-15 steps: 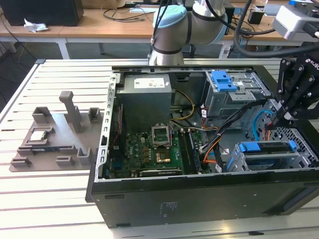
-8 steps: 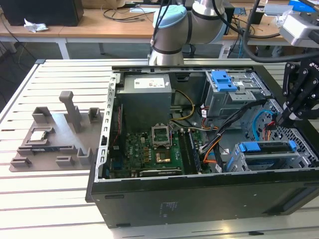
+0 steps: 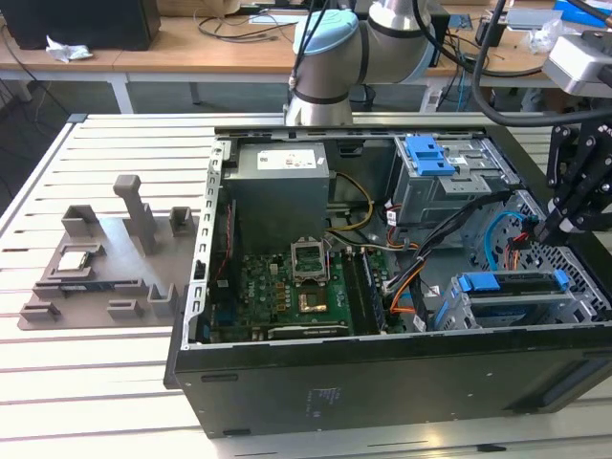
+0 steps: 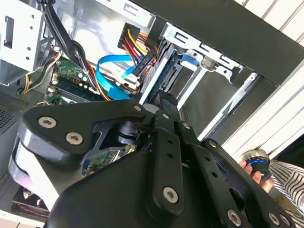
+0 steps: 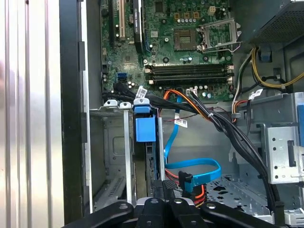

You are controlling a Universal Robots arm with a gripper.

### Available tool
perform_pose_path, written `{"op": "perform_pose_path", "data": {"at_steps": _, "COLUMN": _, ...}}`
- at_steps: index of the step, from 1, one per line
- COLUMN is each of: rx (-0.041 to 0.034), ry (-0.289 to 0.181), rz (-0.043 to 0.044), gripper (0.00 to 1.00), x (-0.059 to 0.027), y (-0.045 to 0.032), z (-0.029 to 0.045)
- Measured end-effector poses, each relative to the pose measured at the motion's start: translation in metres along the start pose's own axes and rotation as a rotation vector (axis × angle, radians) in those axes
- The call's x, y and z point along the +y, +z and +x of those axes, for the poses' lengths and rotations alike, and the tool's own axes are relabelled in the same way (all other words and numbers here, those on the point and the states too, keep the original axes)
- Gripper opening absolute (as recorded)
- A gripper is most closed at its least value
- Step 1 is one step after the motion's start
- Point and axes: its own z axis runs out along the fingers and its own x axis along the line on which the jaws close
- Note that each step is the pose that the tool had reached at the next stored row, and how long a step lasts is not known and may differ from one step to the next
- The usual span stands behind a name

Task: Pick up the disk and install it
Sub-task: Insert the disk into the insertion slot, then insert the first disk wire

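Fingers: my gripper (image 3: 557,228) has its fingers drawn close together. In the first wrist view the gripper (image 5: 164,186) points at the near end of the disk, and I see nothing clamped between the fingers.
Worktop: the slatted worktop (image 3: 96,382) carries everything. A grey fixture plate (image 3: 105,268) lies toward its edge on the exterior view's left.
Case: the open computer case (image 3: 382,382) lies on its side and fills the worktop from the middle to the edge on the exterior view's right.
Drive cage: the grey metal cage (image 3: 454,311) sits in the case corner toward the worktop's front edge, on the exterior view's right.
Disk: the disk (image 3: 507,285) is already inside that cage. It stands edge-on in its slot, blue tab outward (image 5: 145,129).
Cables: a blue ribbon cable (image 5: 194,166) and an orange-and-red bundle hang just beside the disk's near end.
Handling, as I judge it: stiff, fairly heavy for its size, with slick metal faces and shock-sensitive insides. I would take it by the blue plastic rails along the edges. I would stay off the label face and the connector end.
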Motion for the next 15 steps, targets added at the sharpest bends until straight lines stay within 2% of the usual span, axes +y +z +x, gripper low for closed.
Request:
{"op": "perform_pose_path", "data": {"at_steps": 7, "rx": 0.0000, "ry": 0.000, "rz": 0.0000, "gripper": 0.11, "x": -0.0001, "y": 0.0000, "z": -0.0002}}
{"op": "perform_pose_path", "data": {"at_steps": 12, "rx": 0.0000, "ry": 0.000, "rz": 0.0000, "gripper": 0.42, "x": -0.0002, "y": 0.0004, "z": -0.0011}}
{"op": "perform_pose_path", "data": {"at_steps": 15, "rx": 0.0039, "ry": 0.000, "rz": -0.0008, "gripper": 0.42, "x": -0.0041, "y": 0.0034, "z": -0.0089}}
